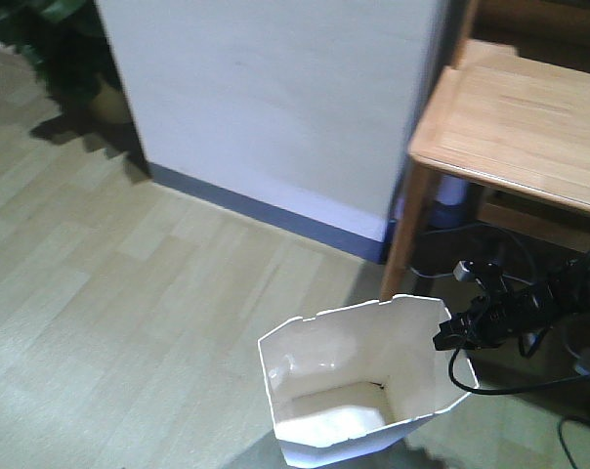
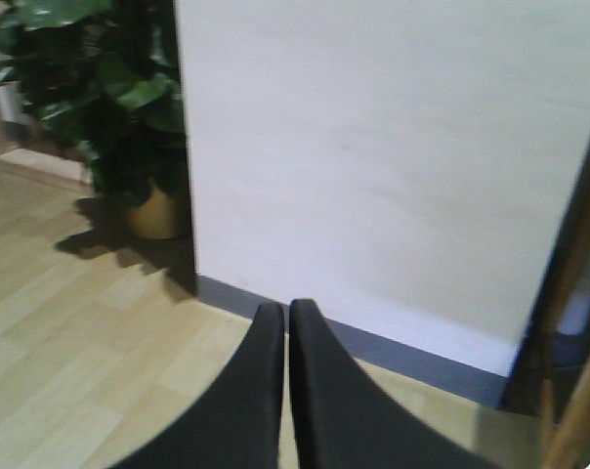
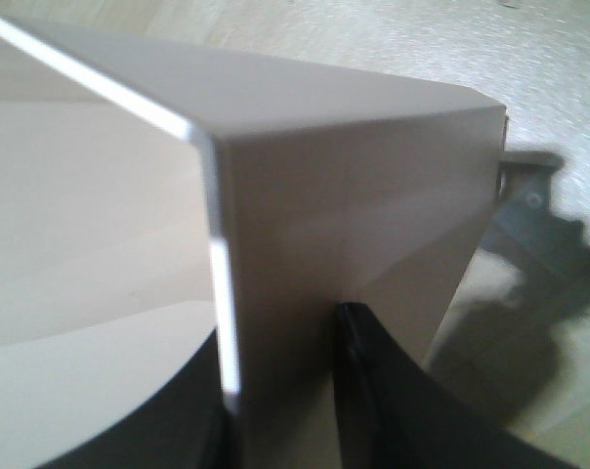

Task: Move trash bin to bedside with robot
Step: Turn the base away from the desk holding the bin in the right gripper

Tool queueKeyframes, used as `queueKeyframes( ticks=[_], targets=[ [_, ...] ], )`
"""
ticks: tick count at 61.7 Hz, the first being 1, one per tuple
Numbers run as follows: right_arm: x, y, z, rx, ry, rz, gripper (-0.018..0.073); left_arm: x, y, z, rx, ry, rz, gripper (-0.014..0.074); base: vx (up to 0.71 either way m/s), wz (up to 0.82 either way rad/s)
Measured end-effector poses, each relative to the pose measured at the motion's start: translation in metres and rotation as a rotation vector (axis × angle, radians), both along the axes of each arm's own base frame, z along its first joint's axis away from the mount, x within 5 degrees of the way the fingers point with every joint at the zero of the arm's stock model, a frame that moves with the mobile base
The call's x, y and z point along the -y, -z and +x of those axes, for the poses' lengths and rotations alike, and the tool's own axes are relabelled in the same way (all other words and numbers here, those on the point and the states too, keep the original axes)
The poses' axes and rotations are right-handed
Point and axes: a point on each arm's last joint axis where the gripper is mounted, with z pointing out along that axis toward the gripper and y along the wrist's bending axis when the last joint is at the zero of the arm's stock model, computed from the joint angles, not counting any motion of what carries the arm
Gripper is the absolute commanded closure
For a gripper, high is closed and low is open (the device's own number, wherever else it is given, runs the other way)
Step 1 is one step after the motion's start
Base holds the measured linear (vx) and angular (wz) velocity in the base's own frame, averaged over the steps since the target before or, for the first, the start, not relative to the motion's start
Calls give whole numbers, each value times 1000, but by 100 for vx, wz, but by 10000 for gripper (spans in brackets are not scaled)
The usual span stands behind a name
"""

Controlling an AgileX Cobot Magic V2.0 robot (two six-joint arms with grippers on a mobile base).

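The white faceted trash bin (image 1: 310, 357) is held up above the wood floor at the bottom centre of the front view, its cream inside showing. My right gripper (image 1: 451, 332), at the tip of the thin black arm, is shut on the bin's right rim. In the right wrist view the bin wall (image 3: 354, 176) runs between the two black fingers of that gripper (image 3: 280, 332), one inside and one outside. My left gripper (image 2: 287, 307) is shut on nothing and points at the wall. The bedside is out of view.
A white wall block (image 1: 275, 107) with a grey-blue baseboard (image 1: 266, 207) rises behind the bin. A light wooden desk (image 1: 529, 127) stands at the right, its leg (image 1: 404, 230) close to the bin, with black cables (image 1: 573, 430) beneath. A potted plant (image 2: 109, 107) sits at the far left.
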Motion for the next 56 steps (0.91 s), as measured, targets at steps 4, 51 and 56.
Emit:
queueKeyframes(
  ticks=[4,51,56],
  targets=[
    [0,0,0,0,-1,0,564,0,0,0,0,0,0,602,-4,57],
    [0,0,0,0,-2,0,564,0,0,0,0,0,0,602,6,52],
    [0,0,0,1,-1,-6,564,0,0,0,0,0,0,602,14,60]
  ],
)
